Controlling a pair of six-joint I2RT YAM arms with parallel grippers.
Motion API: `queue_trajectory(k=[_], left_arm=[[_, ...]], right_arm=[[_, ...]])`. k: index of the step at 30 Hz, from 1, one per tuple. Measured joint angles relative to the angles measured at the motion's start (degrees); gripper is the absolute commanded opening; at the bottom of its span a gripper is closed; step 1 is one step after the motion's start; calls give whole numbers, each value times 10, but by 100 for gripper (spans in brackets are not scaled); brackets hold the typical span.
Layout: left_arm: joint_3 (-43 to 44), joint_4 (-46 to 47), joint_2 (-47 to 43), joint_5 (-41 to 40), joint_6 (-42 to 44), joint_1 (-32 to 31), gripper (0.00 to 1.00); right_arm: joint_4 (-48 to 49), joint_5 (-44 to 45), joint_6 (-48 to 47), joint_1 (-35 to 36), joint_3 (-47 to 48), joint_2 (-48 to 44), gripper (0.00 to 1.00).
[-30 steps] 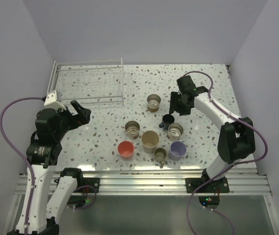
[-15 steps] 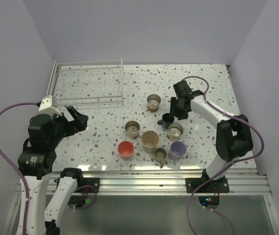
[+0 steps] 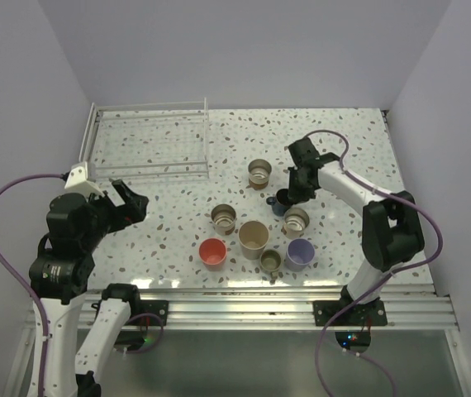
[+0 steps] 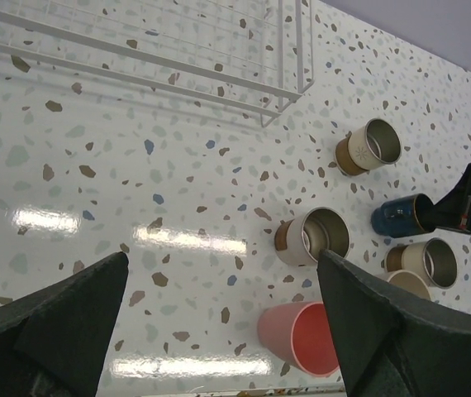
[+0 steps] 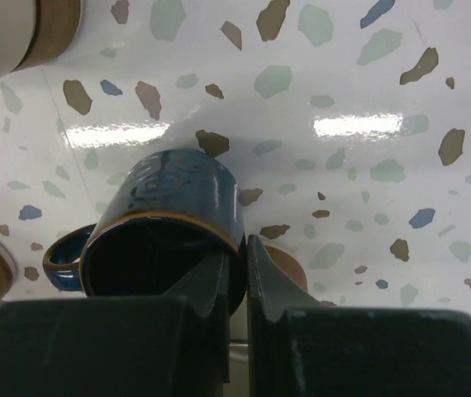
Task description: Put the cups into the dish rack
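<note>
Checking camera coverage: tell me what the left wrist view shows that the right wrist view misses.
Only left wrist: the dish rack, the red cup, the open left hand. Only right wrist: the handle of the dark blue mug, fingers pinching its rim. Both: that mug, the right hand shut on it, the speckled table.

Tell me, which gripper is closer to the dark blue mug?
Right. The right gripper is shut on the rim of the dark blue mug, while the left gripper sits open far to its left, near the dish rack.
</note>
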Motion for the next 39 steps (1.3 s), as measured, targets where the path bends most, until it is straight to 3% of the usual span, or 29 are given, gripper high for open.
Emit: queue_trajectory(k=[5,10,13,18,23,29,34,39], left_arm=[[17,-2,6,-12,2,0,100],[42,14,18,-10,10,0,100],[48,28,32,-2,10,0,92],[36,100,33,33,0,0,98],[23,178,30,89,0,0,100],[-18,328,41,236,-32,0,100],[-36,479,75,335,-107,0,100],[-35,648,128,377,-196,0,100]], right_arm=[[-50,5,0,0,68,4,0],[-89,3,10,0,207,2,0],[-90,-24,30,0,266,-10,0],[-63,-124,109,-1,254,-82,0],[36,-255,236,0,173,-173,0],[241,-375,463,1,62,-229,0],[377,-402,626,3,51,-227,0],[568,-399,784,13,47,-207,0]])
